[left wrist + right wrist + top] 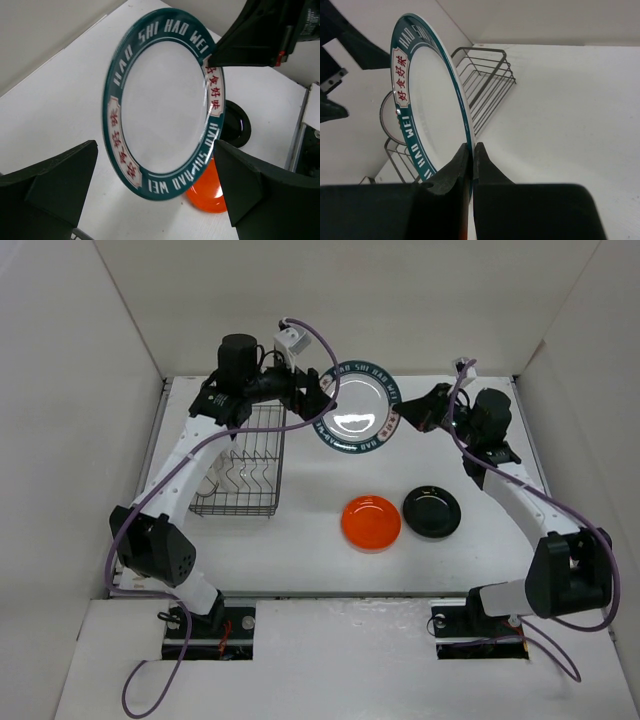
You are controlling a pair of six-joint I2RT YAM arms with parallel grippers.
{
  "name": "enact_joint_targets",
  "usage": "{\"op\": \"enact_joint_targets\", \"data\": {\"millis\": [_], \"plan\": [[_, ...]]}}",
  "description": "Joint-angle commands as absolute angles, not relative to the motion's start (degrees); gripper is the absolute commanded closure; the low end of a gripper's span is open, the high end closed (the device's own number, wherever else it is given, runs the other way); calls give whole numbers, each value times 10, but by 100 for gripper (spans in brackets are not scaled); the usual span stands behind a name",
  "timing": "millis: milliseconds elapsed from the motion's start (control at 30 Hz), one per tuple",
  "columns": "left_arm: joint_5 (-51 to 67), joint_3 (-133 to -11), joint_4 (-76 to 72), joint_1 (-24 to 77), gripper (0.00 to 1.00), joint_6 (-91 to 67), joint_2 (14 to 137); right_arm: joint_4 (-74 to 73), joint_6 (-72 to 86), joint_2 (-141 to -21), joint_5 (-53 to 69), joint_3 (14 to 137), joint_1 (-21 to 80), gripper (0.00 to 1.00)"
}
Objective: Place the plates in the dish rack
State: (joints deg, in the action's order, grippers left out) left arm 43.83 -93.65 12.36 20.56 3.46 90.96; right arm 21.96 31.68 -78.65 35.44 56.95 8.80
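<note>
Green-rimmed plate (357, 407) | right hand (471, 148) pinches rim | left hand (155, 167) spread wide | black plate (236, 129): left wrist, not right

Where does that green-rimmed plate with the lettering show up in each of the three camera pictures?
Top external: the green-rimmed plate is at top centre, between the two arms.
Left wrist: it fills the middle, facing the camera.
Right wrist: it is left of centre, seen nearly edge-on.
Shared landmark: the right gripper pinching its rim, at upper right in the left wrist view and bottom centre in its own.
</note>
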Motion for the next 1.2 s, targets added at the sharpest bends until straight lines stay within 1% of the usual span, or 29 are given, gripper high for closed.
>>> {"op": "enact_joint_targets", "data": {"millis": [0,200,233,300,333,367,400,500,533,567,600,633,667,700,800,833,900,933,1033,1067,1167], "plan": [[418,-932,91,206,0,49,894,297,314,-748,395,601,103,100],[406,-926,83,206,0,55,899,297,308,-737,415,606,111,100],[406,-921,83,206,2,55,899,297,308,-737,422,606,116,100],[414,-921,83,206,15,55,904,297,308,-737,422,612,121,100],[414,-921,83,206,24,55,904,297,308,-737,422,617,121,100],[420,-927,90,206,38,55,904,297,308,-737,422,617,121,100],[420,-927,90,206,66,55,904,297,308,-737,422,617,121,100],[425,-940,102,206,90,44,904,297,308,-750,416,622,121,100],[425,-940,109,206,100,44,898,297,308,-750,411,622,121,100],[425,-946,109,206,100,44,898,297,314,-755,410,622,127,78],[425,-946,126,206,100,44,890,291,314,-760,410,628,127,52],[417,-952,133,206,100,44,882,291,314,-760,395,628,127,33],[401,-952,140,206,100,44,875,270,314,-760,385,634,127,2],[350,-952,145,206,100,44,867,255,308,-760,371,639,127,0],[239,-922,150,206,100,37,818,189,274,-760,316,650,132,0],[161,-899,150,206,100,44,789,177,266,-760,294,650,132,0],[72,-882,157,206,100,53,764,150,255,-760,273,650,137,0],[-14,-876,170,206,100,60,748,142,250,-766,266,650,137,0],[-138,-850,171,200,100,74,717,127,244,-766,244,645,142,0],[-218,-837,171,200,100,83,702,118,244,-772,243,645,142,0],[-327,-817,185,195,100,91,689,105,238,-772,228,640,149,0]]}}
